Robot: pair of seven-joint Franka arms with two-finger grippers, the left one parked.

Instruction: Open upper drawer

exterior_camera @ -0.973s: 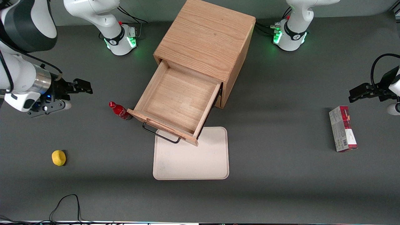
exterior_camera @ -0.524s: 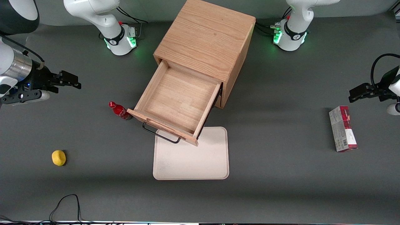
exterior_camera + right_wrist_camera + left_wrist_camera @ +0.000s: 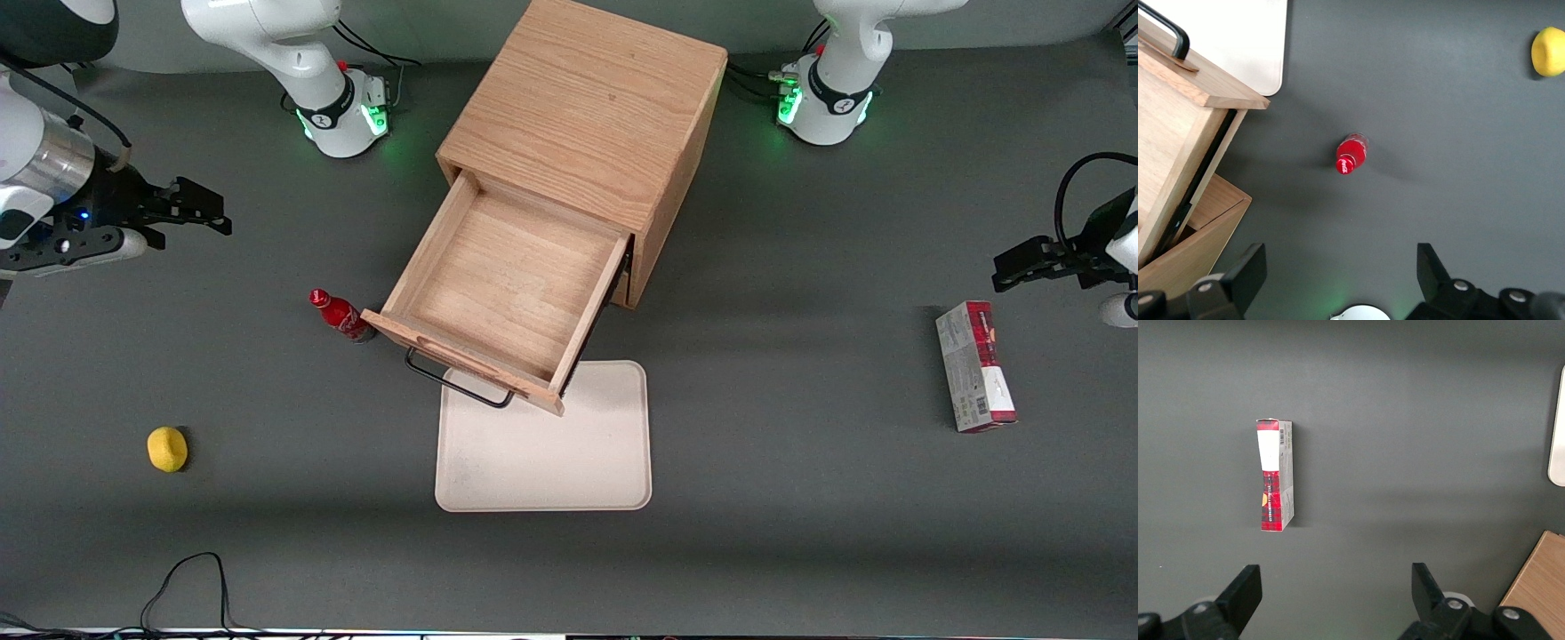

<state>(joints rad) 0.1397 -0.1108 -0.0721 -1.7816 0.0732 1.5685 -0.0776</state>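
Upper drawer (image 3: 507, 289) is pulled well out of the light oak cabinet (image 3: 587, 116), plain wood interior showing w/ nothing in it; its wooden front (image 3: 462, 351) faces the front camera at a slant and the thin black wire handle (image 3: 458, 380) hangs over the edge of the cream tray (image 3: 544, 453), which lies flat on the dark worktop (image 3: 800, 498) nearer the camera than the cabinet. A bit of the lower drawer's front (image 3: 1215, 200) shows under the open one in the right wrist view. Small red bottle (image 3: 340, 315) stands just beside the corner of the drawer front, apparently not touching. Yellow lemon-like item (image 3: 166, 448) sits well apart, toward the working arm's end of the worktop and nearer the camera than the bottle. Red-and-grey carton (image 3: 974, 365) lies flat toward the parked arm's end. Right end effector (image 3: 197, 207) hangs above the worktop at the working arm's end, well apart from the drawer and handle, farther from the camera than the bottle; fingers (image 3: 1248, 273) spread apart, nothing between them. Right wrist view looks down on the bottle (image 3: 1351, 153), the lemon-like item (image 3: 1548, 51), the drawer front corner (image 3: 1211, 87), the handle (image 3: 1168, 30) and part of the tray (image 3: 1245, 33). A black cable (image 3: 187, 578) loops on the worktop at the edge closest to the camera.
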